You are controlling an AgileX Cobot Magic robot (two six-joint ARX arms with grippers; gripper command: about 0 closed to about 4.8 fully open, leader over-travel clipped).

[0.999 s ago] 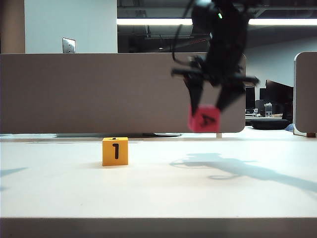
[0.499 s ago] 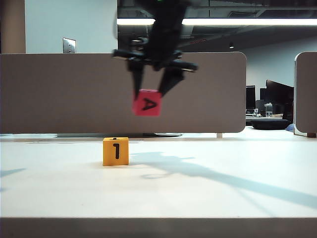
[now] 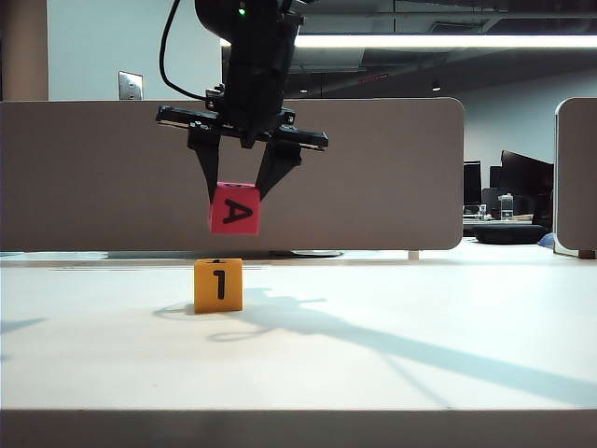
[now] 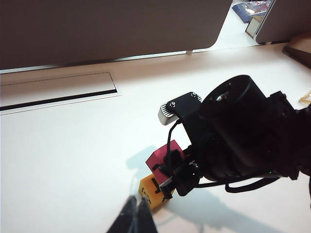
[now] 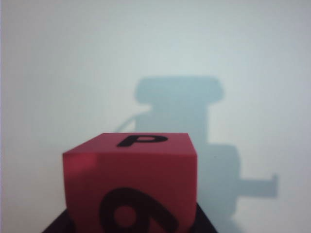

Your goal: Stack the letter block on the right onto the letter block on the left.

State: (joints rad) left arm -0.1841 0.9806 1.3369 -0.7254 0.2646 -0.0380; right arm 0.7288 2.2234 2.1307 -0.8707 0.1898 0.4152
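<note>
A white table (image 3: pixel 420 308) fills the lower half of the exterior view, with long soft shadows across its right side. Behind it a grey-brown partition (image 3: pixel 93 177) with a rounded upper right corner spans most of the frame; a second partition (image 3: pixel 576 173) stands at the right edge. Upper left, a pale wall (image 3: pixel 131 47) carries a small metal plate (image 3: pixel 130 86). A ceiling strip light (image 3: pixel 438 42) glows along the top. At right, a dim office with monitors (image 3: pixel 522 182) shows.
</note>
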